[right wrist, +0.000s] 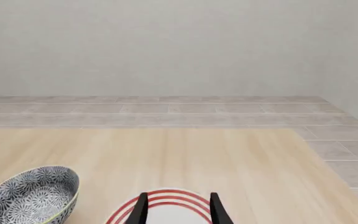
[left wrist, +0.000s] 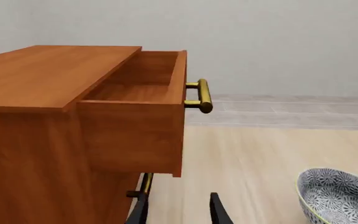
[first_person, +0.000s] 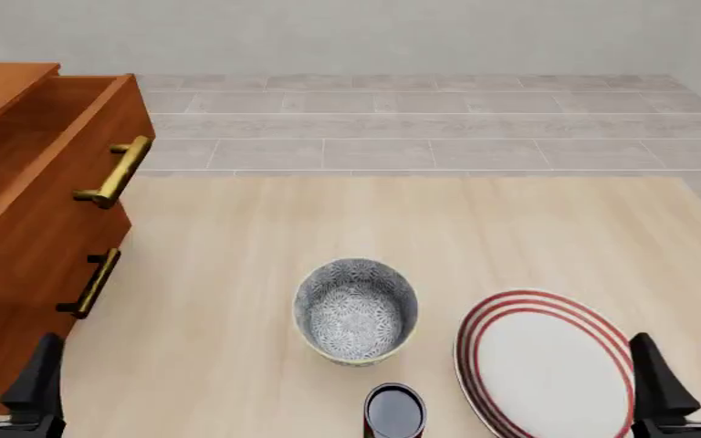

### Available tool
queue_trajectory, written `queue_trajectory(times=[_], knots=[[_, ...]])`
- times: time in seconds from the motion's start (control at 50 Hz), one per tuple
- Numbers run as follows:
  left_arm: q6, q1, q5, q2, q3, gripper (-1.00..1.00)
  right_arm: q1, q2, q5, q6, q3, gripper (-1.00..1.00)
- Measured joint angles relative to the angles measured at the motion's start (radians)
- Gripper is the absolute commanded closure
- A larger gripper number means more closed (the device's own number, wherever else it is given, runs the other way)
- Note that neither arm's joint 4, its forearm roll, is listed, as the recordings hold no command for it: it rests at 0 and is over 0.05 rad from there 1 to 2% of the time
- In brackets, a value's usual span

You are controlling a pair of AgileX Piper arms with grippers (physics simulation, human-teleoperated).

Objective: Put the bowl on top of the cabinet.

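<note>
Near the middle of the table (first_person: 546, 228), toward its near edge, the bowl (first_person: 356, 311) stands upright, untouched. Just beside it on the near side we see a small dark cup (first_person: 393, 411), and toward the right edge a flat red-ringed plate (first_person: 546, 365). Along the left edge stands the cabinet (first_person: 10, 246), its top drawer (first_person: 47, 155) pulled out, a brass handle (first_person: 116, 172) on its front.

Our left pincer (first_person: 4, 379) hangs released by the cabinet's near corner; our right pincer (first_person: 685, 374) hangs released over the plate's rim. Neither holds anything.

We judge the risks thus: a reach for the bowl may knock the cup over, since they sit so close. Carried leftward, the bowl could strike the protruding drawer or drop into it instead of landing on the cabinet's top.
</note>
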Motion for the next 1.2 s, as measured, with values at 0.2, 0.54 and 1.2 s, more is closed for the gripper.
queue_trajectory(times=[0.2,0.54,1.2], knots=[[-0.010,-0.019,-0.008,0.008,-0.013,-1.00,0.001,0.001,0.000,0.001,-0.003,-1.00],[-0.002,-0.023,-0.052,0.037,-0.009,-1.00,0.005,0.001,0.000,0.004,-0.004,-1.00],[0.032,-0.123,0.070,0.121,-0.302,-1.00,0.005,0.002,-0.003,0.009,0.001,-1.00]])
